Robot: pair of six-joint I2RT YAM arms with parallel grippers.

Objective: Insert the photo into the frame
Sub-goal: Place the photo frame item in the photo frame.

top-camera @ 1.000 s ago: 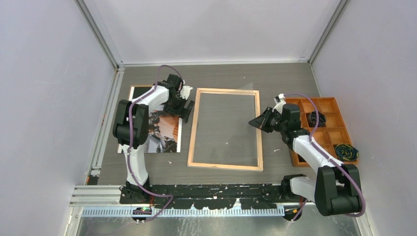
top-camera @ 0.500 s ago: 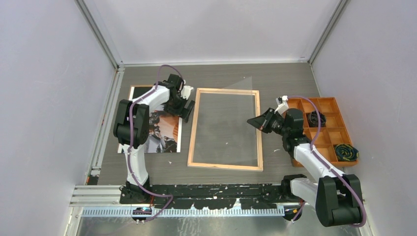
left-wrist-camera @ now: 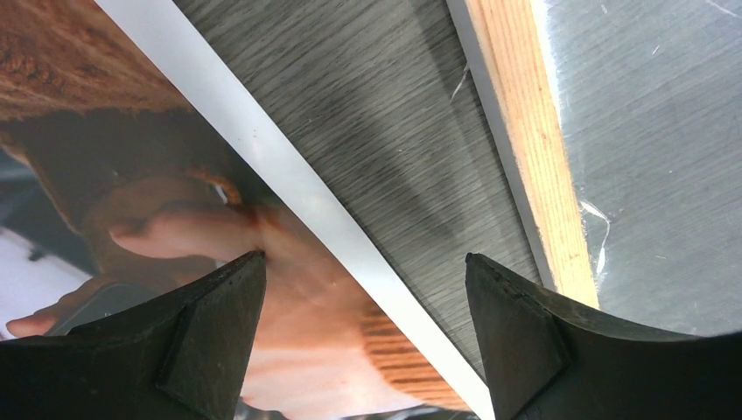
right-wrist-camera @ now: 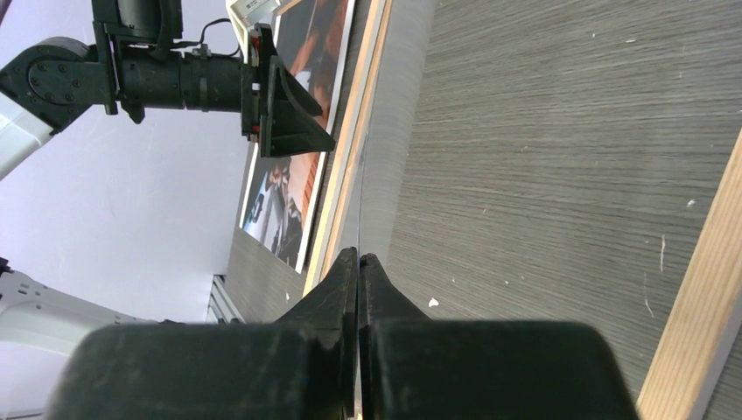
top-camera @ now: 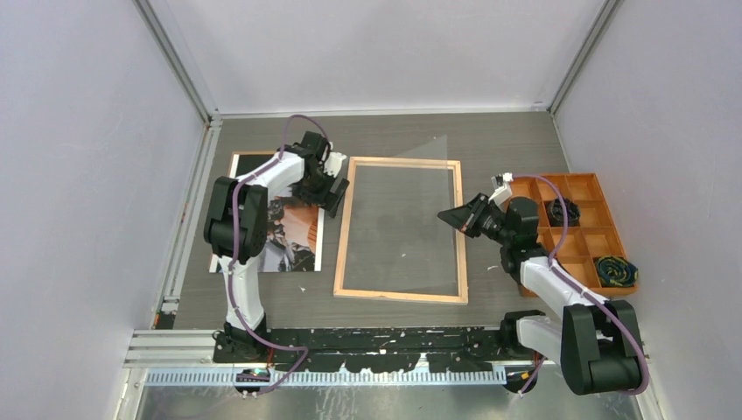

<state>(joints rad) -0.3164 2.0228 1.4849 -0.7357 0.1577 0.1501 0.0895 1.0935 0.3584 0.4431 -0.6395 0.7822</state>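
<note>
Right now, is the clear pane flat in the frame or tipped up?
Tipped up: the right gripper pinches the pane; its corner overhangs the frame.

Photo (top-camera: 302, 234): glossy, image up, flat on bench (top-camera: 507, 140). Frame (top-camera: 398, 296): alongside, wooden back up; clear pane (top-camera: 402, 219) tilted, right edge raised.

bright, even light; soft shadows; pale sheen on the pane (top-camera: 407, 210).
</note>
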